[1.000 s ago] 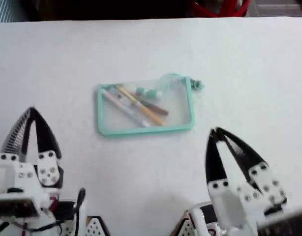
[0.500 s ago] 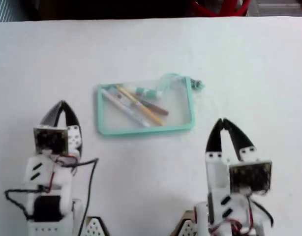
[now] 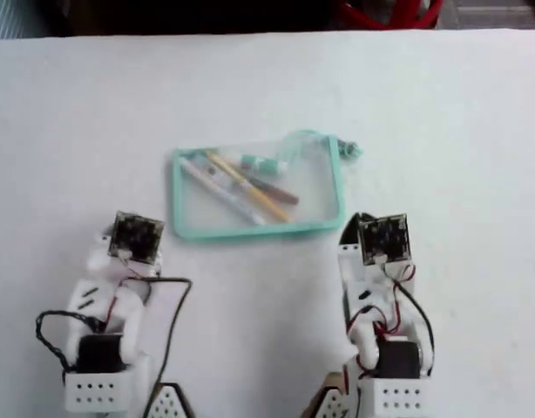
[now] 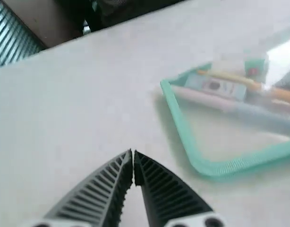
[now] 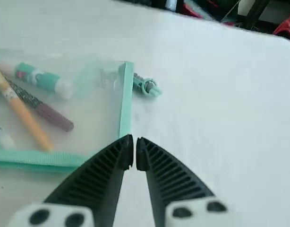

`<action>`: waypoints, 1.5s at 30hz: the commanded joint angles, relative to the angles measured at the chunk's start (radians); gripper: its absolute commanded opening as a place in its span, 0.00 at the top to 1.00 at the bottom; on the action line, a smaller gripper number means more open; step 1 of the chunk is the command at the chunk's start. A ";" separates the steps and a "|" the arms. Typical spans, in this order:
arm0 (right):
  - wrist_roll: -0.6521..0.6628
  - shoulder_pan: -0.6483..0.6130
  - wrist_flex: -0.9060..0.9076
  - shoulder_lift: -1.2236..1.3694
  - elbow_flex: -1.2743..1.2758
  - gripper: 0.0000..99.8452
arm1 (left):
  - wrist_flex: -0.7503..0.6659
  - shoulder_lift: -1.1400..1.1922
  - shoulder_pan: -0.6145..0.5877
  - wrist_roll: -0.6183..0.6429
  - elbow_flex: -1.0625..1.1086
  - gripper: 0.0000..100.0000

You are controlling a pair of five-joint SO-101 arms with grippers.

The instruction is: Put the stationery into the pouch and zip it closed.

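Stationery (image 3: 246, 187) lies inside the pouch (image 3: 250, 232) at mid-table (image 3: 442, 104), so loading appears complete. The pouch's long axis runs left to right, with the zip pull (image 3: 350, 151) at its far right corner. The left end effector (image 4: 133, 158) and right end effector (image 5: 134, 144) are closed and empty, near the pouch's near corners. Next: verify zip closure.

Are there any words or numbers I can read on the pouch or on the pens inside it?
None can be read.
The pouch: no print shows on it.
The blue label inside it: it has a dark mark, too blurred to read.
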 commanded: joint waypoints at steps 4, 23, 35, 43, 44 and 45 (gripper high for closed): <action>0.002 0.004 0.246 -0.010 0.012 0.98 | 0.295 -0.010 -0.004 -0.008 -0.009 0.98; 0.005 -0.005 0.568 -0.012 0.012 0.98 | 0.431 -0.010 0.002 -0.014 -0.003 0.98; 0.005 -0.005 0.568 -0.012 0.012 0.98 | 0.431 -0.010 0.002 -0.014 -0.003 0.98; 0.005 -0.005 0.568 -0.012 0.012 0.98 | 0.431 -0.010 0.002 -0.014 -0.003 0.98; 0.005 -0.005 0.568 -0.012 0.012 0.98 | 0.431 -0.010 0.001 -0.014 -0.003 0.98; 0.005 -0.005 0.568 -0.012 0.012 0.98 | 0.431 -0.010 0.002 -0.014 -0.003 0.98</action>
